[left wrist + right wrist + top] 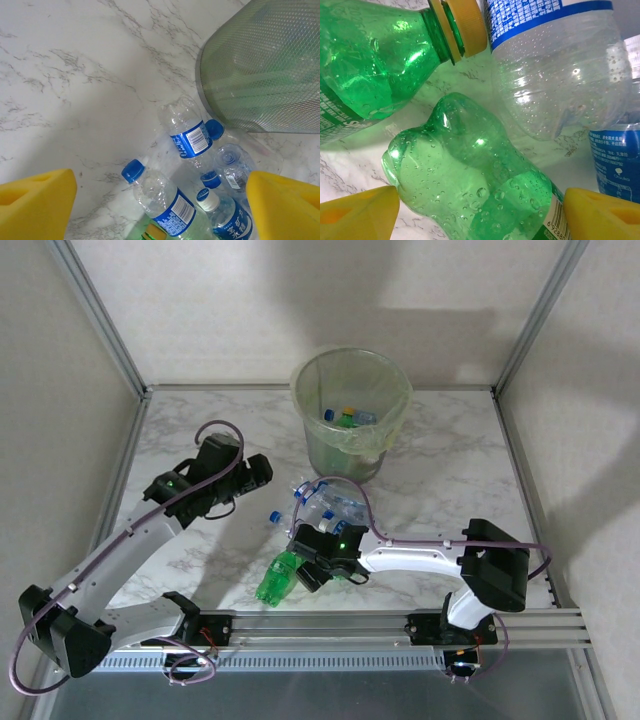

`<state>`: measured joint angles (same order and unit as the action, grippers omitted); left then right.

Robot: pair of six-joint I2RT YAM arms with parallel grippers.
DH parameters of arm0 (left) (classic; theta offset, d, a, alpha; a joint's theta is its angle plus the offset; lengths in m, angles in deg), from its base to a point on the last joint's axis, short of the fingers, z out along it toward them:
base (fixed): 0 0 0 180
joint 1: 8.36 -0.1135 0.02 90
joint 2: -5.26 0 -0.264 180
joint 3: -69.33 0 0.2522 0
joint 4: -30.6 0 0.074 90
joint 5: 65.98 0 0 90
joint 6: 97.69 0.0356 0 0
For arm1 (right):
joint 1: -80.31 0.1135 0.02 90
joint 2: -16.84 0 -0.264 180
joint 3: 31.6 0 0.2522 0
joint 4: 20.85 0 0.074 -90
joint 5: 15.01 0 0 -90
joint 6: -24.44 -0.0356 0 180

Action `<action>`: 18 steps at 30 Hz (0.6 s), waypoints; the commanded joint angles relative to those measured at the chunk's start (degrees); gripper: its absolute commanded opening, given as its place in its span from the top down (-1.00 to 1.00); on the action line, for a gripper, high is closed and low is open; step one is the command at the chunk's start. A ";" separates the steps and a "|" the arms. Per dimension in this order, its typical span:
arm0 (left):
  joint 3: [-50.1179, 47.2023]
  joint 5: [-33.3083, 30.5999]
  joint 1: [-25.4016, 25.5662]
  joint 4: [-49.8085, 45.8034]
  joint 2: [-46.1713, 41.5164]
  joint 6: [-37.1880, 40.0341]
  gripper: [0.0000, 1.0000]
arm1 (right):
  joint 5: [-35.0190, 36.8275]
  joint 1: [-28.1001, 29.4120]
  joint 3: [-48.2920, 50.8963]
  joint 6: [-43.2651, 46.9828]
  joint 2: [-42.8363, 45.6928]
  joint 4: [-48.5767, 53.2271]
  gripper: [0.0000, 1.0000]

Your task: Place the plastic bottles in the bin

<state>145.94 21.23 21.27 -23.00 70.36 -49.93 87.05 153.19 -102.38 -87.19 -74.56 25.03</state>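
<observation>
The bin (325, 455) stood upright at the far middle of the marble table (440, 480), with its pale liner folded over the rim. Inside lay at least 3 bottles, 1 green with a yellow cap and the others showing blue caps. Just in front of it, a cluster of clear bottles (330, 502) lay on their sides.

In the left wrist view, 1 blue-labelled bottle (189, 136) lay slantwise with its blue cap pointing away from the bin's foot. A second labelled bottle (167, 202) pointed its blue cap the other way, toward the upper left. A white-capped bottle (225, 220) lay next to it. The left gripper (160, 200) hung above them with its yellow pads wide apart and nothing between them.

The right gripper (480, 215) sat low at the near end of the heap, its pads either side of a green bottle (470, 175). That bottle lay on its side, with its lobed base toward the upper left and its label end against the right pad. The pads had not yet closed on it. A second green bottle (370, 60) lay beside it, its yellow cap touching a clear bottle (560, 75)
</observation>
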 commanded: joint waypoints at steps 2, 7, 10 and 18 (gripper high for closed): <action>0.30 0.42 -0.18 0.79 0.46 -0.19 -0.75 | -3.27 1.54 2.65 -2.23 -1.65 2.51 -0.75; -0.10 0.68 -0.18 1.43 0.82 -0.47 -0.75 | -3.93 1.53 2.22 -2.27 -0.18 2.95 -0.76; -0.18 0.66 -0.18 1.73 1.10 -0.51 -0.74 | -4.91 1.48 2.68 -2.43 0.51 2.94 -0.74; -0.18 0.50 -0.18 1.75 1.22 -0.21 -0.74 | -5.81 1.58 4.17 -3.94 -0.79 1.39 -0.57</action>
<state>145.94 21.45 21.27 -21.73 71.33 -49.93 82.24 154.02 -99.21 -89.70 -74.78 26.69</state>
